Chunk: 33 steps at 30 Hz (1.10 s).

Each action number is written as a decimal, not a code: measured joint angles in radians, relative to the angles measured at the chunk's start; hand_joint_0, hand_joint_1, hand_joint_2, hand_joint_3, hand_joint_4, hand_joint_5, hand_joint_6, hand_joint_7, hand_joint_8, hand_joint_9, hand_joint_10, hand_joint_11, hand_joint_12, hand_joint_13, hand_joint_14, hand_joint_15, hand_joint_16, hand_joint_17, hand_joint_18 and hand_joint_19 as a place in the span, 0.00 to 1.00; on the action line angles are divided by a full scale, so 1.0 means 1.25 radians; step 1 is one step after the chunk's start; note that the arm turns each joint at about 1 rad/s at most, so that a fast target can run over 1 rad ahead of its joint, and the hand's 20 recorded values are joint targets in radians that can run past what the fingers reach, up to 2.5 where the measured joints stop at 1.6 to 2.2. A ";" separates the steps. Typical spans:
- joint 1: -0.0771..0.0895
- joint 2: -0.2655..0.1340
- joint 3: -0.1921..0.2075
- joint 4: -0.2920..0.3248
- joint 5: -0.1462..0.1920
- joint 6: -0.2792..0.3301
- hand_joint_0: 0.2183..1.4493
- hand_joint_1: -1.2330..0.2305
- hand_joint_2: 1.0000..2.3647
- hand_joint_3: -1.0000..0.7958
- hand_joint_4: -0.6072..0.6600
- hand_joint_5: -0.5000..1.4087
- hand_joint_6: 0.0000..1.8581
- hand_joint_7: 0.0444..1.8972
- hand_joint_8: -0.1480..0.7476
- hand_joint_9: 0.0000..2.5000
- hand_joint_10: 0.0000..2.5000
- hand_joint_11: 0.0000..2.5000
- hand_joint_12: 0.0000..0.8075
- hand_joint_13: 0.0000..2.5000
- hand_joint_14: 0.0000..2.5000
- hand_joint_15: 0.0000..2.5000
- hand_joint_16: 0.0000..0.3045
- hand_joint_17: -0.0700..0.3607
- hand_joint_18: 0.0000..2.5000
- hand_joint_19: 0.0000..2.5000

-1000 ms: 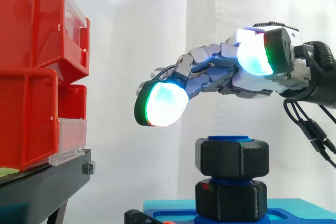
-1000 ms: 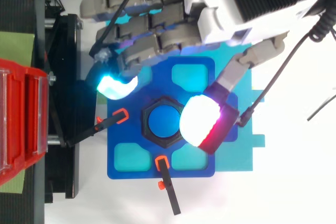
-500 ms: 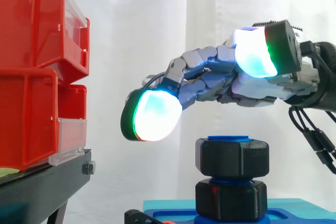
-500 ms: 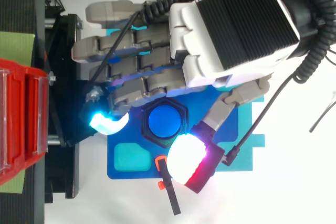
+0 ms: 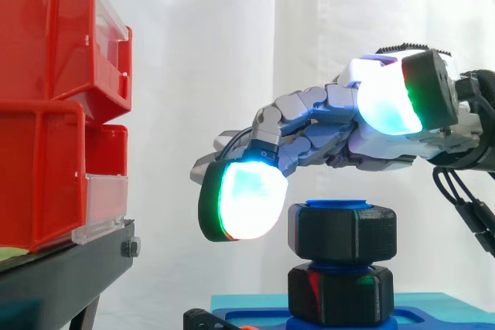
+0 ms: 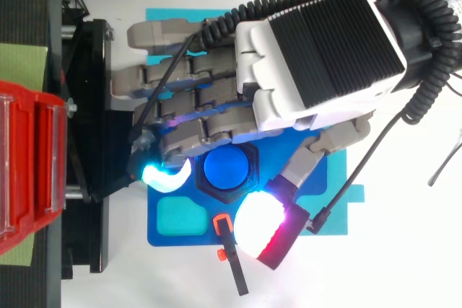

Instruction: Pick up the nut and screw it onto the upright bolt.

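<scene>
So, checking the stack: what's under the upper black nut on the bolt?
A second black nut sits just below the upper nut, on the blue base. Both nuts cover the shaft of the bolt; only its blue top and a little blue between the nuts show.

Red bins (image 5: 62, 113) stand well left of the upright bolt (image 6: 225, 167).

From above we see the hand (image 6: 317, 55) reaching left over the blue plate (image 6: 164, 236) — fingers loosely extended, closed on nothing. One cyan-glowing fingertip (image 6: 164, 176) lies just left of the black nut (image 6: 220, 190) ringing the blue bolt (image 6: 225, 166) — the white-and-red thumb pad (image 6: 261, 225) lies just below-right. Red bins (image 6: 29, 164) sit far left.
</scene>
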<state>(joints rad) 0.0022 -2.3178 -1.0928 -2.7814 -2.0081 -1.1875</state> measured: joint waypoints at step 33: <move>-0.058 0.000 0.001 0.025 -0.073 -0.020 0.24 0.65 0.00 0.28 0.61 0.27 0.30 0.69 0.47 0.36 0.00 0.00 0.29 0.16 0.00 0.00 0.07 0.27 0.01 0.00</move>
<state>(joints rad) -0.0700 -2.3173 -1.0915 -2.7502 -2.0990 -1.2130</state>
